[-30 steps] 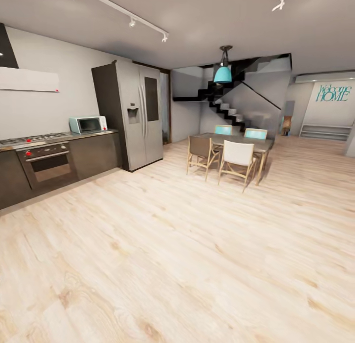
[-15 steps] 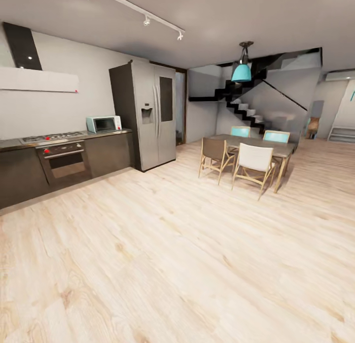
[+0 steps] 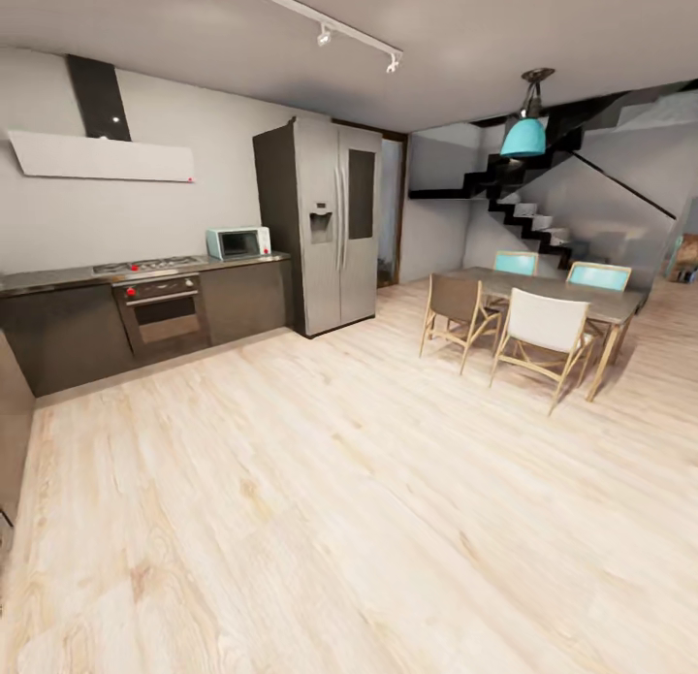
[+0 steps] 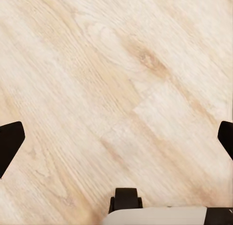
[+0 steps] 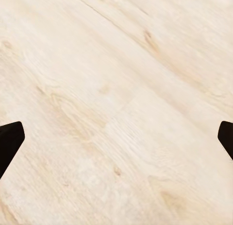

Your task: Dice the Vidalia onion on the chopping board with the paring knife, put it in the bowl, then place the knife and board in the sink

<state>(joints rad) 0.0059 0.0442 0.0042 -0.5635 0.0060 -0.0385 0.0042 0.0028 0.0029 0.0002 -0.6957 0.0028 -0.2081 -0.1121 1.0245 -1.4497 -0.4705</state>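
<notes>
The left gripper (image 4: 116, 137) has its two black fingers spread wide apart, one fingertip (image 4: 9, 140) at 9 o'clock and the other at 3 o'clock of the left wrist view, and nothing lies between them. The right gripper (image 5: 116, 137) is also wide open and empty, with one black fingertip (image 5: 9, 140) at 9 o'clock of its view and the other at 3 o'clock. Under both grippers there is the pale light-wood plank floor (image 3: 368, 499).

Further out, in the head view, the kitchen's grey glossy countertop over dark cabinet fronts (image 3: 58, 278) runs at about 10 o'clock. It carries a steel gas hob (image 3: 145, 264) above a built-in oven (image 3: 163, 310), and a small pale-green microwave (image 3: 237, 241). A tall silver two-door fridge (image 3: 334, 223) stands at about 12 o'clock. At 2 o'clock there is a grey dining table (image 3: 553, 288) with white and brown wooden chairs, a turquoise hanging lamp (image 3: 524, 136) and a dark staircase (image 3: 528, 204) behind.

The steel sink, the pinkish onion, the wooden board, the red-handled knife and the white bowl cannot be located from these pictures, so their place stays unknown.

The step in hand seems to be travel: the robot is on open floor, well apart from the countertop, and the first step, taking the onion out of the sink, is not yet begun. The next move probably calls for turning and driving until the sink is found, then stopping close enough to reach into the basin.
</notes>
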